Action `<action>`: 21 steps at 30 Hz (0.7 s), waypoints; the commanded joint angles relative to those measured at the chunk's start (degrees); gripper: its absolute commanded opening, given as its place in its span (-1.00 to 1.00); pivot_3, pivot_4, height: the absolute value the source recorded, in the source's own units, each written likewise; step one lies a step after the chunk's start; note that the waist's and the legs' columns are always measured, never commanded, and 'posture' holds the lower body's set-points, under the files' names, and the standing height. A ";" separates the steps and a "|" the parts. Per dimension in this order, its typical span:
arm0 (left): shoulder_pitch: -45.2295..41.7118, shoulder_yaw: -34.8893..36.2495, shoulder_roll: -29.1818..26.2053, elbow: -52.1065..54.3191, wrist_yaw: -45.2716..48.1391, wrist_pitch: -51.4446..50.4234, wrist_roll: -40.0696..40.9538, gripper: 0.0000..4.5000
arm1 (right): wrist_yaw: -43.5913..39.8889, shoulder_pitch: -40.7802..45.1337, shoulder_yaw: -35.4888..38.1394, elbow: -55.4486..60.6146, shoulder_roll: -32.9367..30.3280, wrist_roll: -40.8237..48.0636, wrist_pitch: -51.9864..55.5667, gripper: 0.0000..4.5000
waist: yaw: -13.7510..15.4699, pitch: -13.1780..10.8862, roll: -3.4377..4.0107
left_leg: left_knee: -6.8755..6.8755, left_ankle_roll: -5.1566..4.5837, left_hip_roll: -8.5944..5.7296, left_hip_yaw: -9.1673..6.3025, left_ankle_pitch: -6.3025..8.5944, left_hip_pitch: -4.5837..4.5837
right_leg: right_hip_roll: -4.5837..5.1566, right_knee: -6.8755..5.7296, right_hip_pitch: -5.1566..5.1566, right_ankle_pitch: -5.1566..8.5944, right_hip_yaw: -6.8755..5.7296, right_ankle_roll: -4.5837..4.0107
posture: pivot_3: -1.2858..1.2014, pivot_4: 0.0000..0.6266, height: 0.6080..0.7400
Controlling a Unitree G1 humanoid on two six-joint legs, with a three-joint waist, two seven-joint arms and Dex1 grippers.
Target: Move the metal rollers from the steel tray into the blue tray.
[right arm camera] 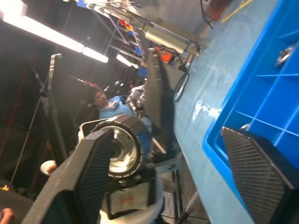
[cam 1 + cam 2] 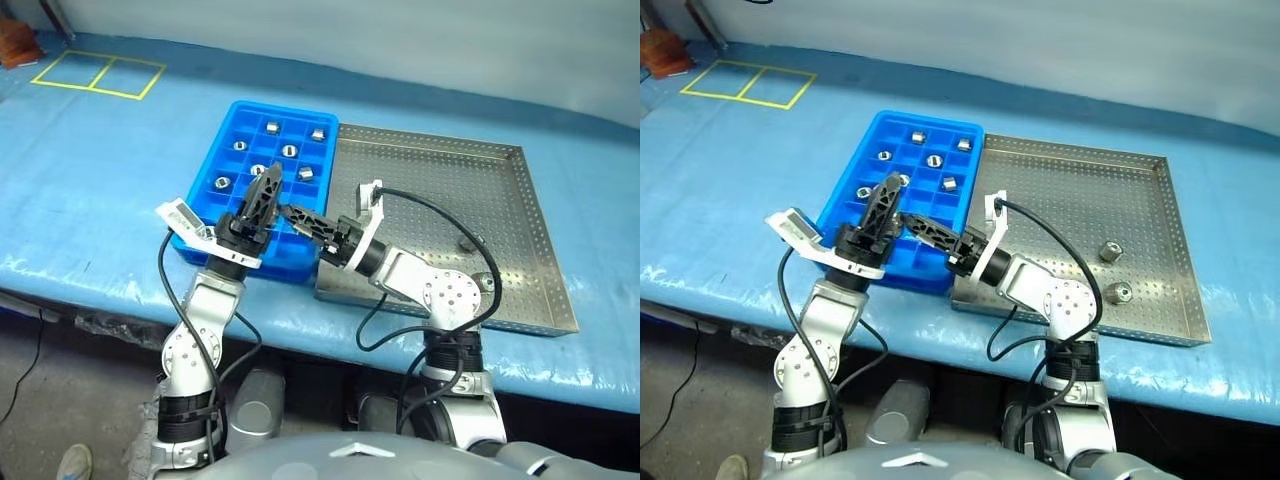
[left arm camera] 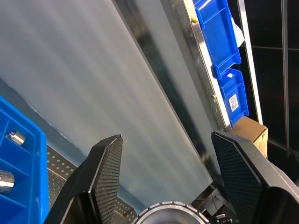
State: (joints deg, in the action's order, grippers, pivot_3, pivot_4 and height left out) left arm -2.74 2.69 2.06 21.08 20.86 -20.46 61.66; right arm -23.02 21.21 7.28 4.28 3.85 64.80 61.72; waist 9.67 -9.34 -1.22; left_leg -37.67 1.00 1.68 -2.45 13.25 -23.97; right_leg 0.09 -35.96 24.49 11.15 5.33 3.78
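The blue tray (image 2: pixel 290 270) lies left of the steel tray (image 2: pixel 440 190) on the blue table. Several metal rollers (image 2: pixel 289 151) sit in its compartments. Two more rollers (image 2: pixel 1110 251) rest on the steel tray near its right side. My left gripper (image 2: pixel 266 185) points up over the blue tray's front half, and its fingers (image 3: pixel 107 172) stand wide apart with a metal roller held between them. My right gripper (image 2: pixel 296 220) reaches left over the blue tray's front compartments, close beside the left one. It is open, its fingers (image 1: pixel 254 163) spread over the tray's edge.
Yellow tape squares (image 2: pixel 100 75) mark the table's far left. The table's front edge runs just below both trays. Blue bins (image 3: pixel 219 32) hang on a wall rail, and a person in blue (image 1: pixel 110 105) sits in the background.
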 commanded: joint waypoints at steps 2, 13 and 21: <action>-0.15 -0.31 1.07 1.50 0.23 -1.12 2.15 0.49 | -1.27 0.02 -0.26 2.27 1.30 2.43 -1.40 0.99 | -1.09 0.00 0.00 | 0.00 0.00 0.01 -0.03 0.00 0.02 | -0.02 -0.02 -0.02 0.00 0.00 -0.01 | 0.30 -0.52 1.00; -1.19 -1.60 1.56 0.99 0.59 -3.26 2.42 0.49 | -1.54 -0.48 -2.85 2.61 0.56 0.36 -2.02 0.99 | -2.04 0.00 0.00 | 0.01 0.00 0.01 -0.03 0.00 0.02 | -0.03 -0.02 -0.01 0.01 0.02 -0.02 | 0.29 -0.52 1.00; -3.48 -1.89 2.39 0.54 0.87 -3.38 2.90 0.49 | -2.34 -0.85 -4.23 2.44 0.20 0.06 -1.99 -0.01 | -2.08 0.00 0.00 | 0.01 0.00 0.00 -0.04 0.00 0.02 | -0.02 -0.02 -0.01 0.01 0.03 -0.02 | 0.29 -0.52 1.00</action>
State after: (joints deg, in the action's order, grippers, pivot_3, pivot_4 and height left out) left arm -4.08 1.81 2.88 19.98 21.00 -23.67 63.63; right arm -24.50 20.60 4.39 5.24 3.81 63.99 59.30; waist 7.60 -9.34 -1.21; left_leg -37.65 1.00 1.68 -2.48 13.25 -23.95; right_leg 0.07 -35.98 24.48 11.16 5.36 3.77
